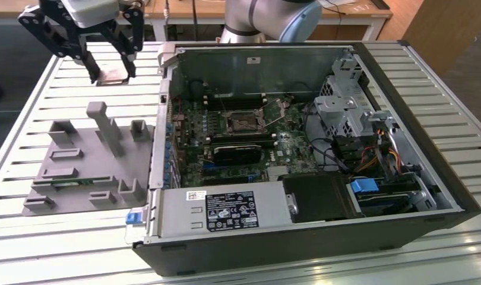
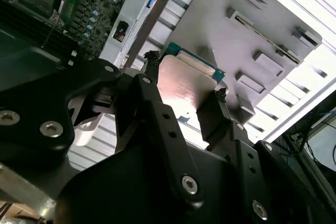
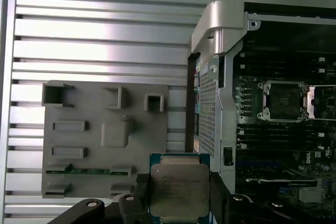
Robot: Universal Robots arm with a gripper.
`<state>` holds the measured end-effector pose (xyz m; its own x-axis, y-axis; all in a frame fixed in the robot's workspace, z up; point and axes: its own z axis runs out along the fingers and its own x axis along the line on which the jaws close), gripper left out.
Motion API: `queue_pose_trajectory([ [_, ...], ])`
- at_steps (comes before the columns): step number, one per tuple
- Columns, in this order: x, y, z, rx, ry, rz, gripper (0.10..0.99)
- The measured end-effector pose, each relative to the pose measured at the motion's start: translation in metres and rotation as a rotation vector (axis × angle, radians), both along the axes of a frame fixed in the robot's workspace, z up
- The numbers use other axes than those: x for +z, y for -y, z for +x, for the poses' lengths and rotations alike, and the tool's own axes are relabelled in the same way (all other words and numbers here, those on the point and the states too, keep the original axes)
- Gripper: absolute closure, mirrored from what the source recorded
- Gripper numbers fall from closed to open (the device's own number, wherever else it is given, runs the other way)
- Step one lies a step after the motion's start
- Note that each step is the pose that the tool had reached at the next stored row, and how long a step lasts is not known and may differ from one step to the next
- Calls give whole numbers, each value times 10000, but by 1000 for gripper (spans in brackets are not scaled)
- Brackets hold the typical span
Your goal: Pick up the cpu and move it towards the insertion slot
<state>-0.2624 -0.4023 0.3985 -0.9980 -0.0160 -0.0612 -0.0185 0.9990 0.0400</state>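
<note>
Slatted table [image 1: 66,237] bears a grey tray [image 1: 74,172] and open case [image 1: 430,148]; near one corner the gripper [image 1: 111,77] clamps the cpu [image 3: 179,187], fingers [image 3: 218,203] hiding its side edges.

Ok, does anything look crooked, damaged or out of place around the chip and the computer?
Nothing stands out. The cpu is held square in the gripper, apart from the grey tray, and the insertion slot looks unoccupied.

One cpu [image 3: 179,192], one insertion slot [image 1: 242,122], one grey tray [image 3: 147,140], one computer case [image 1: 304,249].
</note>
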Motion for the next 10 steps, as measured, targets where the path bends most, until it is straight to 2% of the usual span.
queue_pose_trajectory([
  [10, 0, 0, 263, -1, -3, 0, 545],
])
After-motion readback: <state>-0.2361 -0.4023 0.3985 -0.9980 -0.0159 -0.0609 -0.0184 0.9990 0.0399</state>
